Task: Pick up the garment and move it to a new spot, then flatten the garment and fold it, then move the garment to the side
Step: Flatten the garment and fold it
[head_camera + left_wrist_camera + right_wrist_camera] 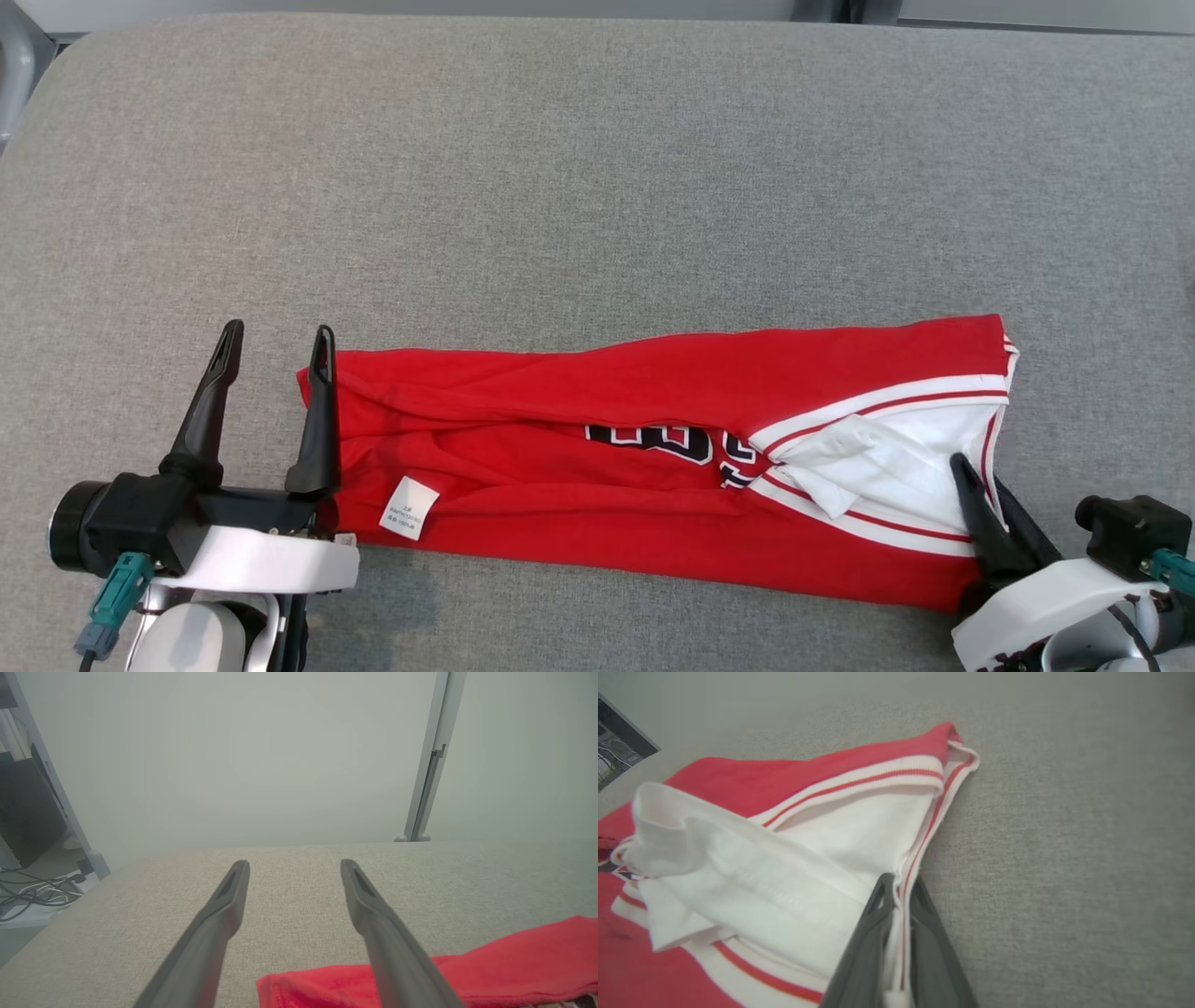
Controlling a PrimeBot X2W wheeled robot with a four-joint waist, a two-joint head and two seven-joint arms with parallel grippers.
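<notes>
The garment (607, 420) is a red jersey with white striped trim and dark lettering, folded into a long band across the grey surface. My right gripper (978, 471) is shut on its white trimmed edge at the right end; in the right wrist view the two fingers (878, 933) pinch the striped hem (903, 891) of the garment (822, 844). My left gripper (275, 341) stands open at the garment's left end, one finger above the red edge, the other off the cloth. In the left wrist view my open left gripper (294, 865) has the red cloth (509, 961) under its right finger.
The grey cushioned surface (597, 187) stretches wide behind the garment. A white care label (409, 507) lies on the garment's near edge. A pale post (432, 765) and cables on the floor (32, 896) show beyond the surface's far edge.
</notes>
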